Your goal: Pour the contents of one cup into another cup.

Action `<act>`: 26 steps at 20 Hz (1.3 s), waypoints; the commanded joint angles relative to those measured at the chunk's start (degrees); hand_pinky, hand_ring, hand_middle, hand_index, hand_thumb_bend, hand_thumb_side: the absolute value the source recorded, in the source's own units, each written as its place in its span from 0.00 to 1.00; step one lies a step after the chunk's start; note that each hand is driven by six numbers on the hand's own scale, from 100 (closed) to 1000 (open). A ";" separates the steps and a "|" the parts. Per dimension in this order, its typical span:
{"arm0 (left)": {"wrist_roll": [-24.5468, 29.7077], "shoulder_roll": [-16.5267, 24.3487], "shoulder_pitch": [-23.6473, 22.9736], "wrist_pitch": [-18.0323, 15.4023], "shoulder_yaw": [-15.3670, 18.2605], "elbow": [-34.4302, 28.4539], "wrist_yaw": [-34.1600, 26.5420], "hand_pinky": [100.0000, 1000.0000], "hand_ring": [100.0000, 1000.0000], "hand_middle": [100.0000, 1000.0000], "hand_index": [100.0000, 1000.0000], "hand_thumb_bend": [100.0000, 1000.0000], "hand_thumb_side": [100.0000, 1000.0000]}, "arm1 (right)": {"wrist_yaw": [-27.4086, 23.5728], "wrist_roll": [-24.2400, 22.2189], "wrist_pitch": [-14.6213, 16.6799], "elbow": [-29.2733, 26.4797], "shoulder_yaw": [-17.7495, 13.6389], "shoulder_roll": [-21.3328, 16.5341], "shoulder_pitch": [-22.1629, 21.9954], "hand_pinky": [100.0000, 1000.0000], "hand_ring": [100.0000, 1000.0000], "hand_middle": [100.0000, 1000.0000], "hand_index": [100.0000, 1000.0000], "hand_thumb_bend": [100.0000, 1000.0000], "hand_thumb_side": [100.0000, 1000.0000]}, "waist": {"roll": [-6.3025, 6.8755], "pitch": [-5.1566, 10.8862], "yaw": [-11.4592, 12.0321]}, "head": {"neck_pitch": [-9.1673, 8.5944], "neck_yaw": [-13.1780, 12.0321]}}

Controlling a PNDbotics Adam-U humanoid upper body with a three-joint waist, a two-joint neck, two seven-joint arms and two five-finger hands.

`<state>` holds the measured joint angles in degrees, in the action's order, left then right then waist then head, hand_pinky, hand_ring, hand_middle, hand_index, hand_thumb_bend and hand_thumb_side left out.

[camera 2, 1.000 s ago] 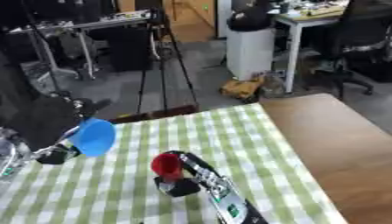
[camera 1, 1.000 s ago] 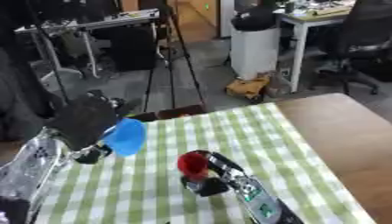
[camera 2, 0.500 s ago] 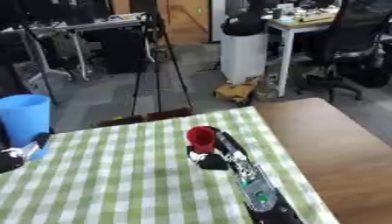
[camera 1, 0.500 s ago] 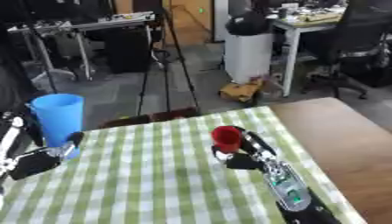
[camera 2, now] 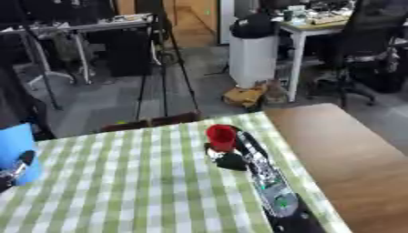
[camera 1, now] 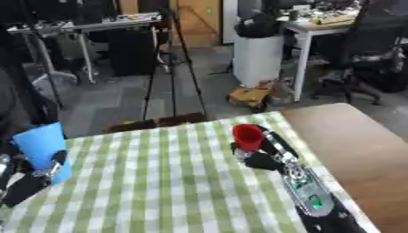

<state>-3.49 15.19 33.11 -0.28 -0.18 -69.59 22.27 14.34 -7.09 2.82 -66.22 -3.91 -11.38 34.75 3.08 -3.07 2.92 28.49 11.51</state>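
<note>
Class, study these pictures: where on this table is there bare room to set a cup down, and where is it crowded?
Bare checked cloth lies between the blue cup in the left robot hand and the red cup in the right robot hand. The wooden tabletop is free too. Only the left edge and the right arm's strip are crowded.

Legible text, labels, brands, numbers, signs: none. Blue cup (camera 1: 40, 149): plain, unmarked. Red cup (camera 1: 248, 136): plain, unmarked. Right forearm panel (camera 1: 307, 191): green spots, no characters readable.
</note>
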 commanded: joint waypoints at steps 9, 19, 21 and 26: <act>-12.53 1.57 5.40 -11.07 0.34 9.89 14.38 0.52 0.42 0.37 0.66 0.04 0.34 | 1.15 0.79 0.55 -1.45 -0.18 -1.21 1.50 0.78 0.79 0.66 0.80 0.07 0.20 | -0.49 -0.13 -1.23 | -1.00 -0.79; -14.99 1.53 3.88 -18.74 -0.61 13.26 22.97 0.67 0.73 0.77 0.91 0.69 0.64 | 3.04 -3.25 2.90 -1.48 -0.07 -1.12 0.80 0.86 0.91 0.81 0.94 0.40 0.46 | -0.62 -0.57 -1.98 | -0.89 -0.77; -15.25 1.59 3.35 -19.35 -0.59 13.06 23.25 0.68 0.73 0.77 0.91 0.69 0.65 | 2.97 -3.67 3.09 -1.41 -0.04 -1.13 0.65 0.86 0.92 0.82 0.94 0.41 0.48 | -0.69 -0.55 -1.94 | -0.82 -0.70; -16.07 2.10 1.85 -19.88 -0.48 10.17 20.87 0.66 0.71 0.76 0.90 0.62 0.64 | 2.86 -4.13 3.42 -1.35 -0.05 -1.21 0.29 0.87 0.93 0.83 0.95 0.45 0.52 | -0.84 -0.43 -1.80 | -0.68 -0.48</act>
<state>-19.33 15.64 34.18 -19.89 -0.86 -57.62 43.77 16.72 -11.04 6.02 -66.39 -3.88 -11.40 34.22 2.35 -4.27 1.08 28.02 10.82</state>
